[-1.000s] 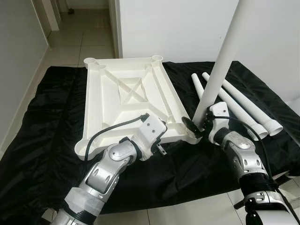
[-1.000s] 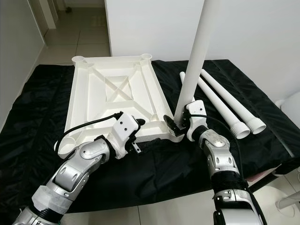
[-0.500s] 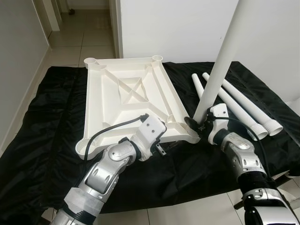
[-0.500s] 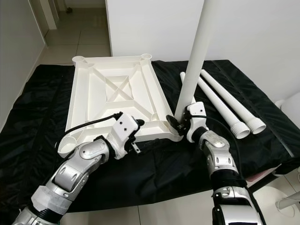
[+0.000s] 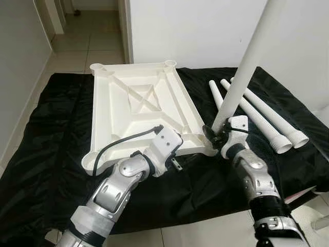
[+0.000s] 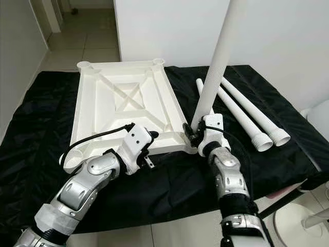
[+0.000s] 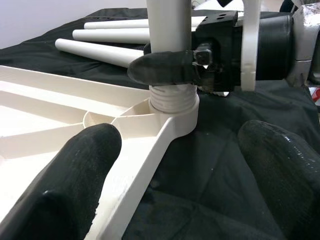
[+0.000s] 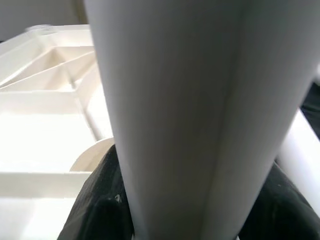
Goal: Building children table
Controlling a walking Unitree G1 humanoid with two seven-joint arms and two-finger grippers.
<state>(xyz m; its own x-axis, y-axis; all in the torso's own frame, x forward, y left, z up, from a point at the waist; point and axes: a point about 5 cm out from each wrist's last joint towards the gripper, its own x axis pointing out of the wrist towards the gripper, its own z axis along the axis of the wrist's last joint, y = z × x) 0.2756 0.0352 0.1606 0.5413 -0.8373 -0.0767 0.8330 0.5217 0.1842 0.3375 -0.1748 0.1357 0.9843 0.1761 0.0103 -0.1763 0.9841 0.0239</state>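
Observation:
The white table top (image 5: 139,110) lies upside down on the black cloth (image 5: 51,134). A long white leg (image 5: 241,77) stands nearly upright in the top's near right corner socket (image 7: 172,107), its threaded end (image 7: 172,95) partly showing above the socket. My right gripper (image 5: 215,133) is shut on this leg just above the thread, black fingers (image 8: 100,200) on both sides. My left gripper (image 7: 175,170) is open at the top's near edge, one finger (image 7: 75,175) over the ribbed underside, the other over the cloth.
Three loose white legs (image 5: 257,113) lie side by side on the cloth to the right of the table top. A white wall (image 5: 195,31) stands behind. Tiled floor (image 5: 87,46) runs off at the back left, and the cloth's front edge drops to floor tiles.
The upright leg leans a little more to the right at its top. My right forearm has shifted left and closer to the corner socket. The left arm has stayed put.

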